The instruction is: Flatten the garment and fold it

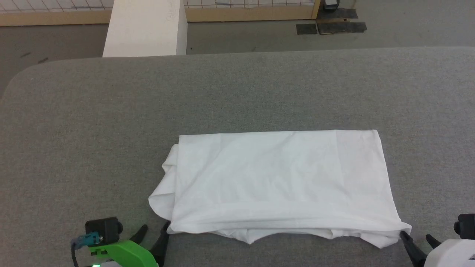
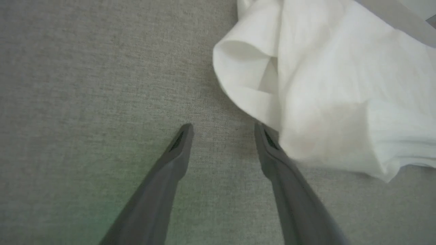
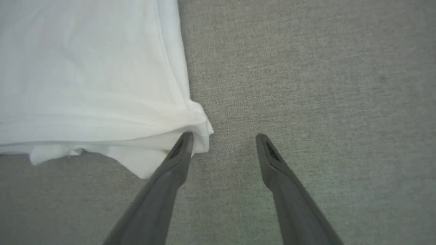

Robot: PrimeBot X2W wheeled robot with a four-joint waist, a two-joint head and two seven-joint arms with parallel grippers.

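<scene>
The garment is a white T-shirt lying folded into a wide rectangle on the grey table, with a rumpled bulge at its left end and loose layers along its near edge. My left gripper stands open at the garment's near left corner, one fingertip touching the cloth edge, nothing between the fingers. My right gripper is open at the near right corner, its inner fingertip resting against the cloth corner, the gap over bare table.
The grey fabric table stretches wide around the garment. Beyond its far edge stands a rigid white box on the floor, with dark mats further right and a wood-framed wire grid behind.
</scene>
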